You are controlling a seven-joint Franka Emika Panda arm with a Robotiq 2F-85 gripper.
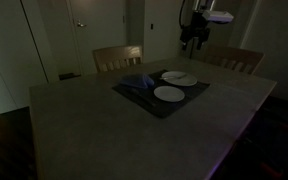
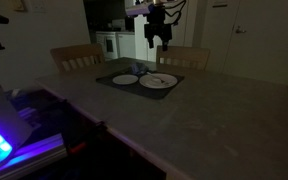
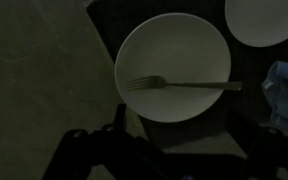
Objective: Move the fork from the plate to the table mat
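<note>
A silver fork (image 3: 179, 85) lies across a white plate (image 3: 174, 40) in the wrist view, tines pointing left. The plate sits on a dark table mat (image 3: 104, 30). The fork also shows faintly on the plate (image 2: 160, 83) in an exterior view. A second white plate (image 3: 269, 20) lies beside it on the mat. My gripper (image 3: 174, 160) is open and empty, its dark fingers at the bottom edge of the wrist view. It hangs well above the plates in both exterior views (image 1: 191, 38) (image 2: 157, 38).
A crumpled blue cloth (image 1: 136, 83) lies on the mat next to the plates. Wooden chairs (image 1: 117, 58) (image 2: 77, 56) stand at the far side of the grey table (image 1: 104, 130). The room is dim.
</note>
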